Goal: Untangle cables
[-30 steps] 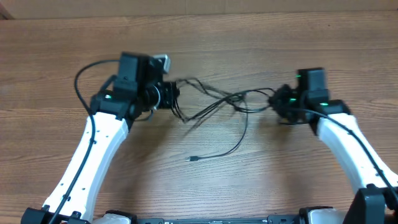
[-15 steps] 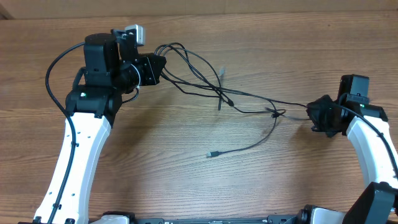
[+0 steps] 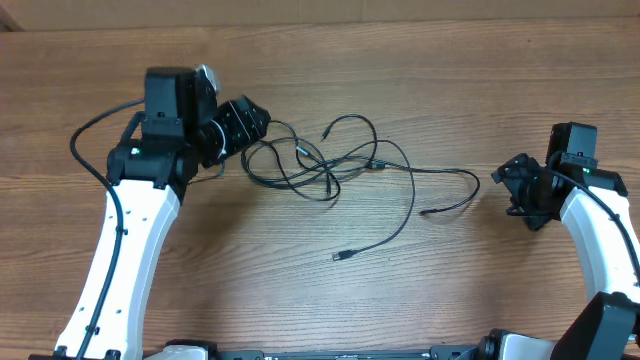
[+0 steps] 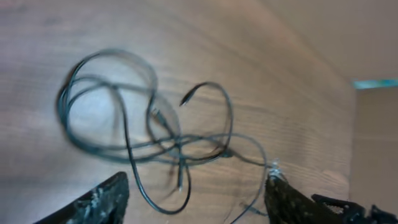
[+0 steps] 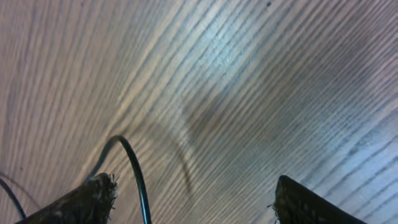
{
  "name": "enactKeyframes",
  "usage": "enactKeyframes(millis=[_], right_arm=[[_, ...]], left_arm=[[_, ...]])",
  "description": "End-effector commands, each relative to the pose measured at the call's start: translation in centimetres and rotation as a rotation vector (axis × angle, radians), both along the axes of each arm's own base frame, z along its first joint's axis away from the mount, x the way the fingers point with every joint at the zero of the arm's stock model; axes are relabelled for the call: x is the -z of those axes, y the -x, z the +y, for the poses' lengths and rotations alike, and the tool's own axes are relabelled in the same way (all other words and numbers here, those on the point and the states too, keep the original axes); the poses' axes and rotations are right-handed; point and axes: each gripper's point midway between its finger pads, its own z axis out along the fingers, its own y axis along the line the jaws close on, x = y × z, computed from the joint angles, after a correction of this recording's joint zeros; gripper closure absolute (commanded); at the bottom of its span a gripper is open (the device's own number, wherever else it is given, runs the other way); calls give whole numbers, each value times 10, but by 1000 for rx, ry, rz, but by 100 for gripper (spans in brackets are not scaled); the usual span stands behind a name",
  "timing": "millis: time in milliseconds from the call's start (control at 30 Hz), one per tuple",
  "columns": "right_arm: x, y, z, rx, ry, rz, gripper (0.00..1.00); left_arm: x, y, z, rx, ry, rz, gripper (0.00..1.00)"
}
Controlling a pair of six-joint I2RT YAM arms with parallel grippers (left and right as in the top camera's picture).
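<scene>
The cables [image 3: 330, 165] lie loose on the table [image 3: 420, 60], a little left of the middle and nearer to the far edge than to the near one. Most of the cords cross each other there in a cluster of loops, which the left wrist view shows as several overlapping rings. One strand leaves the cluster toward the right edge and curls back. Another runs toward the near edge and finishes in a plug end [image 3: 340, 257]. The left end effector [image 3: 255, 122] hangs just beside the left side of the loops with its fingers spread wide and nothing between them. The right end effector [image 3: 505, 190] is near the right edge, also released and empty. A cord bends close to one of its fingers [image 5: 93, 199], but whether they touch cannot be told. The task seems only partly done: the bundle is spread out, but the cords are not separated, so the crossed loops remain to be pulled apart.
</scene>
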Motion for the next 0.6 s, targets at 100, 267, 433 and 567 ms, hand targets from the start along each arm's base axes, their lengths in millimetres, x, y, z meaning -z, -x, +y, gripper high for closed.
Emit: enactKeyframes(millis=[100, 267, 433, 567], right_arm=[[-4, 1, 4, -16, 4, 4, 14], [-2, 5, 12, -39, 0, 25, 13], [0, 9, 18, -57, -5, 46, 9], [0, 10, 19, -60, -6, 48, 8]], left_arm=[[36, 4, -18, 32, -38, 125, 22], [70, 17, -49, 93, -51, 248, 37], [114, 38, -58, 65, -108, 437, 43], [144, 45, -52, 1, -176, 541, 43]])
